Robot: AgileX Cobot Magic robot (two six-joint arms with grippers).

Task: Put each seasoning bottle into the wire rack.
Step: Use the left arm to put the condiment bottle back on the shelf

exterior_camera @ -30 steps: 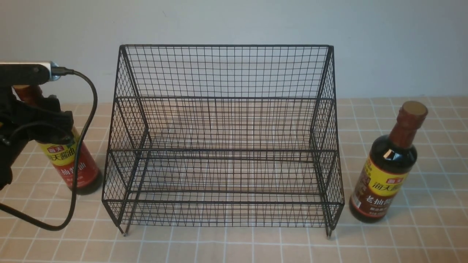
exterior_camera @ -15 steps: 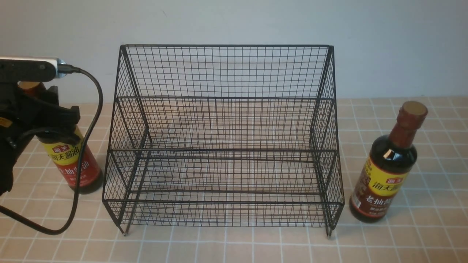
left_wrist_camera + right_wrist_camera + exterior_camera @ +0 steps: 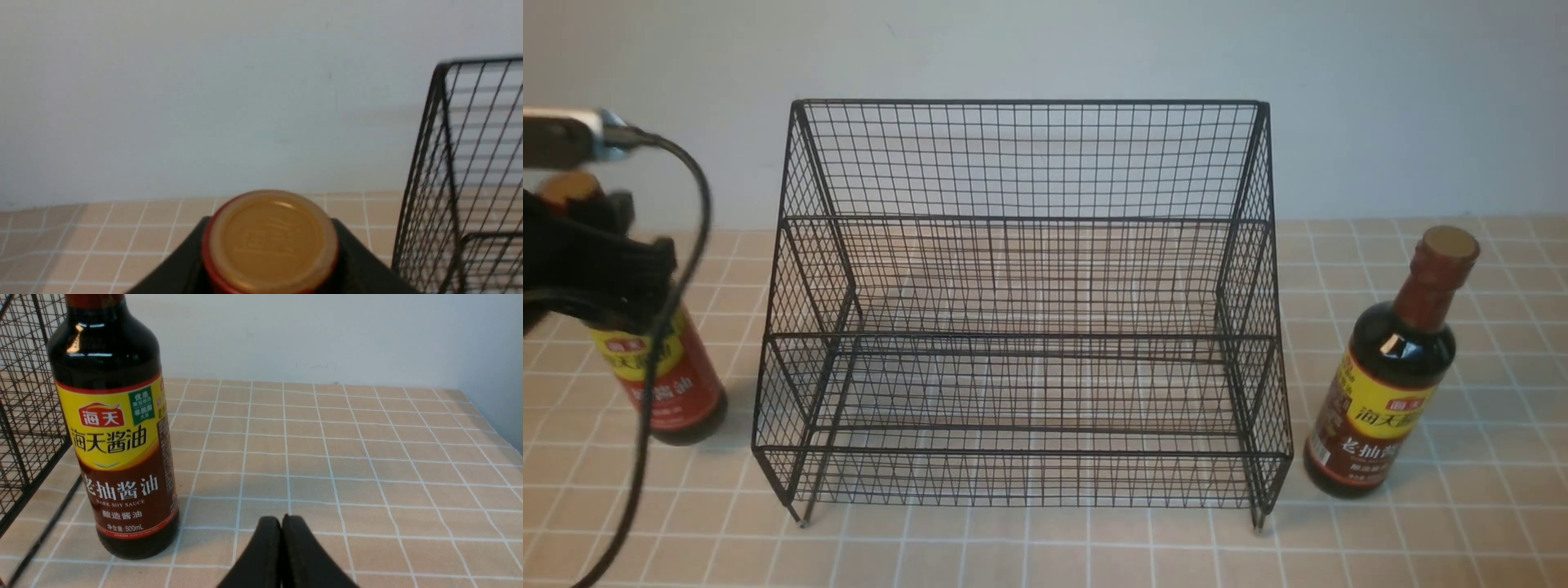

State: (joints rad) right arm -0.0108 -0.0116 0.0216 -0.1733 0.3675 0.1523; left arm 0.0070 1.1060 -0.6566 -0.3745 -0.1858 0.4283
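The red-label seasoning bottle [image 3: 663, 382] stands left of the wire rack [image 3: 1029, 327], leaning a little. My left gripper [image 3: 603, 276] is shut on its neck below the cap. In the left wrist view its tan cap [image 3: 269, 241] rises between the black fingers [image 3: 359, 261], with the wire rack's side [image 3: 470, 163] close by. The brown-label seasoning bottle [image 3: 1388, 384] stands upright on the table, right of the rack. My right gripper [image 3: 281, 522] is shut and empty, low over the table, apart from that brown-label bottle [image 3: 118, 449].
The table carries a tan checked cloth [image 3: 1045, 547], and a pale wall stands right behind the rack. The left arm's black cable [image 3: 678, 286] hangs in front of the held bottle. A rack corner [image 3: 24, 416] sits beside the brown-label bottle.
The left jaws closed around the red-label bottle. Arm and bottle have since shifted left, away from the rack, with motion blur. The right side is unchanged.
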